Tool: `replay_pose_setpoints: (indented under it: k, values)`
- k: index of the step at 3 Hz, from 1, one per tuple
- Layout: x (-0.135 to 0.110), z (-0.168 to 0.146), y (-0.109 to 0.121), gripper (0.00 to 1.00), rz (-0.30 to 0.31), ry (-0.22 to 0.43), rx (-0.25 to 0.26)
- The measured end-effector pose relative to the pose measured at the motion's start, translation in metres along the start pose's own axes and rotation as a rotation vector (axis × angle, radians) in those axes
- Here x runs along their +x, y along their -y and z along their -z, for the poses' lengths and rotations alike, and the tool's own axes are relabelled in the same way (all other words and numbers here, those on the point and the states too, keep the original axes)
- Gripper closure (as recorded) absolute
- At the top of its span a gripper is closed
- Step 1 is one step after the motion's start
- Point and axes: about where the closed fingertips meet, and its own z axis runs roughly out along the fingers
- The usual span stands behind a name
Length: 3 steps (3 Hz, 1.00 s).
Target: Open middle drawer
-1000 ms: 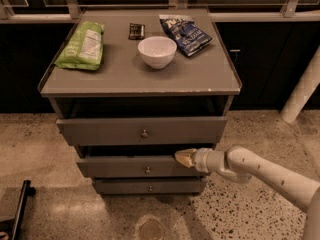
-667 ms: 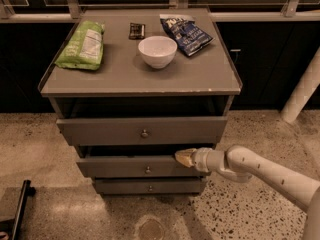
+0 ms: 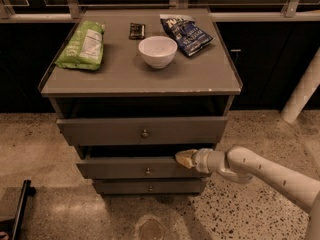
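The middle drawer (image 3: 125,168) is the grey front of medium height with a small round knob (image 3: 147,171). It stands a little further out than the bottom drawer (image 3: 120,186), and a dark gap shows above its top edge. My gripper (image 3: 184,158) comes in from the right on a white arm (image 3: 260,171). Its tan tip rests at the top edge of the middle drawer's front, right of the knob. The taller top drawer (image 3: 100,130) with a larger knob (image 3: 144,133) is also pulled out, overhanging the middle one.
On the cabinet top (image 3: 200,79) lie a green bag (image 3: 82,46), a white bowl (image 3: 157,51), a blue chip bag (image 3: 187,34) and a small dark packet (image 3: 136,30). A white post (image 3: 302,91) stands at the right. A dark bar (image 3: 17,209) lies on the floor at the left.
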Motion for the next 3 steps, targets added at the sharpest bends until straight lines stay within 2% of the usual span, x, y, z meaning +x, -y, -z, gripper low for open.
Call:
replay_pose_setpoints:
  k: [1, 2, 3]
  values:
    - [0.000, -0.002, 0.000, 1.00, -0.003, 0.002, 0.005]
    - [-0.009, 0.004, 0.012, 1.00, -0.023, 0.059, 0.091]
    - [-0.008, 0.003, 0.011, 1.00, -0.023, 0.058, 0.088]
